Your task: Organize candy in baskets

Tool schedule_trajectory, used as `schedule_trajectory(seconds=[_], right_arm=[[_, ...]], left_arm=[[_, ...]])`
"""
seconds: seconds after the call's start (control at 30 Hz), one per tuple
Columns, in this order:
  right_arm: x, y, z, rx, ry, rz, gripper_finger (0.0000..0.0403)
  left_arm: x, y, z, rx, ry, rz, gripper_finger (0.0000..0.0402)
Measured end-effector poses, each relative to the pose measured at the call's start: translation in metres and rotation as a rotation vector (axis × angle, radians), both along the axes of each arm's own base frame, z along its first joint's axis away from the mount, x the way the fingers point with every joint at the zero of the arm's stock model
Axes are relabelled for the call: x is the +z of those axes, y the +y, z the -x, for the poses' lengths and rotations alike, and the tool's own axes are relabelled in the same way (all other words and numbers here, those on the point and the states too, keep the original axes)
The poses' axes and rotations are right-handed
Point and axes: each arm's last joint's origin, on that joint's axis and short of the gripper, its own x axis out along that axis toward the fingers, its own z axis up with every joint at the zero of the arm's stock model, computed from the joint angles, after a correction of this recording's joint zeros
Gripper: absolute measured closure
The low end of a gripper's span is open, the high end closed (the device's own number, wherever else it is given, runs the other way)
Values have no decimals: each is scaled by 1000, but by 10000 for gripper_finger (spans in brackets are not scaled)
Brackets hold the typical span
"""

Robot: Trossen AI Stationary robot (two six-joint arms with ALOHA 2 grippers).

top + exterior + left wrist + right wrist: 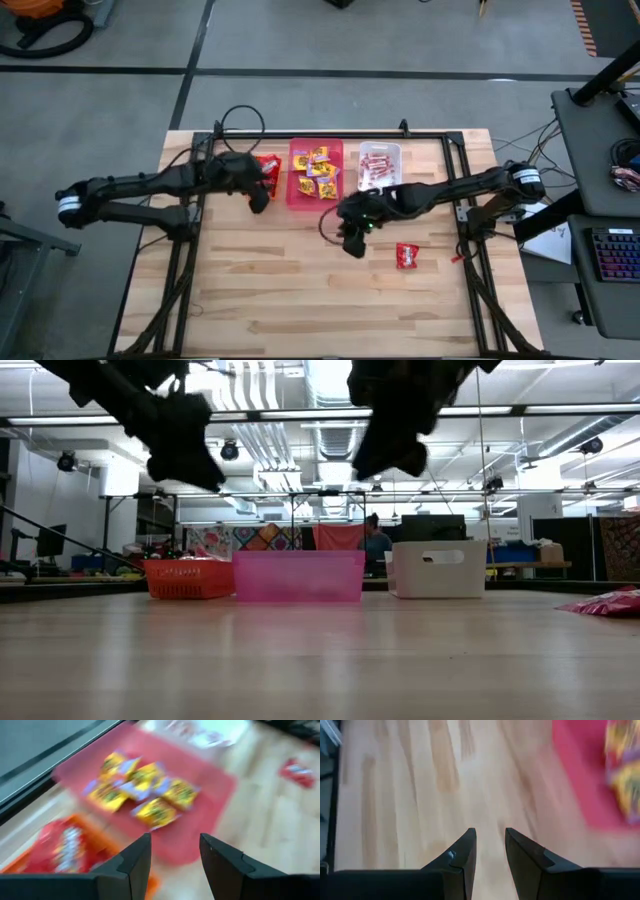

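Three baskets stand in a row along the table's far edge: an orange one with red packets, a pink-red one with yellow candy packets, and a white one with small red-and-white sticks. One red packet lies flat on the wood toward the right. My left gripper hovers open just in front of the orange basket, with nothing between its fingers. My right gripper hangs open over bare wood, left of the loose red packet, also with nothing between its fingers.
A black frame borders the tabletop at the back and sides. Bare wood stretches across the near half of the table. In the low view both grippers hang well above the baskets.
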Motion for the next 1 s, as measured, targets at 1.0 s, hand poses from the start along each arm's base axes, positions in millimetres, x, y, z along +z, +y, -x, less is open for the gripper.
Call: schedule_trajectory(seconds=[1.0], right_arm=[[-81, 44, 119, -551, 920, -211, 184]], left_arm=[[11, -49, -18, -140, -147, -151, 251]])
